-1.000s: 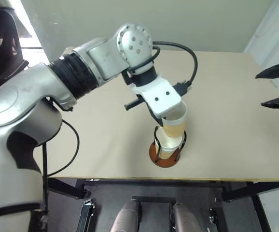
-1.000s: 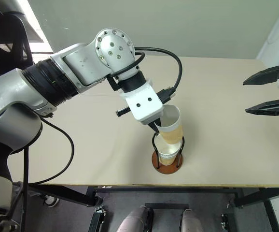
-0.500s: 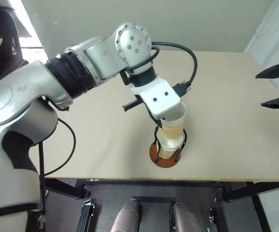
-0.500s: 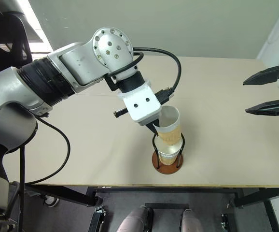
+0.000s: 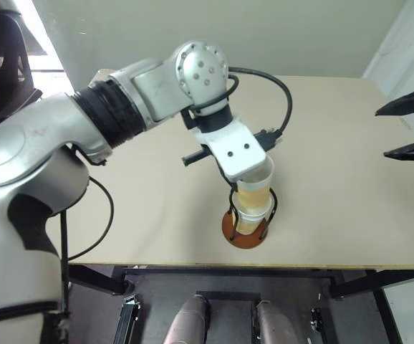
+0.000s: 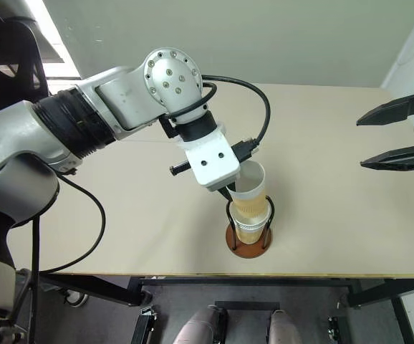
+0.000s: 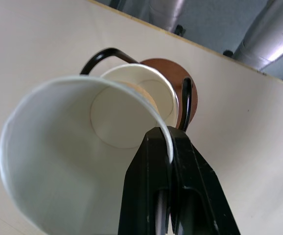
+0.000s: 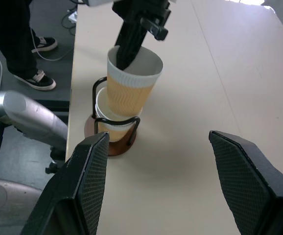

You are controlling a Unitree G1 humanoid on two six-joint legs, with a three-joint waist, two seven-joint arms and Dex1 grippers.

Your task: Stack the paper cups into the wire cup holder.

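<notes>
Right wrist view gives the clearest account of the stack: one of the paper cups [image 8: 131, 93], tan and ribbed outside with a white rim, is partly sunk into another paper cup [image 8: 113, 122] that already sits in the wire cup holder [image 8: 109, 142], whose reddish-brown disc rests on the table [image 8: 205, 98] near its front edge. The upper cup leans a little off the holder's axis, and its base is inside the lower cup's mouth but not seated; I judge the nesting to be under way, not finished. The left gripper [image 7: 170, 147] is clenched on that upper cup, one black finger inside the wall and one outside, pinching the rim on one side. That hold leaves the cup's base free to enter the cup beneath and keeps the fingers above the black wire loops, which rise on either side of the stack. The left wrist view looks down through the held cup to the rim of the lower one, slightly off centre, which fits the lean. The right gripper [image 6: 397, 136] hangs well off to the right over the table, its fingers spread and holding nothing, probably parked clear of the working arm.
</notes>
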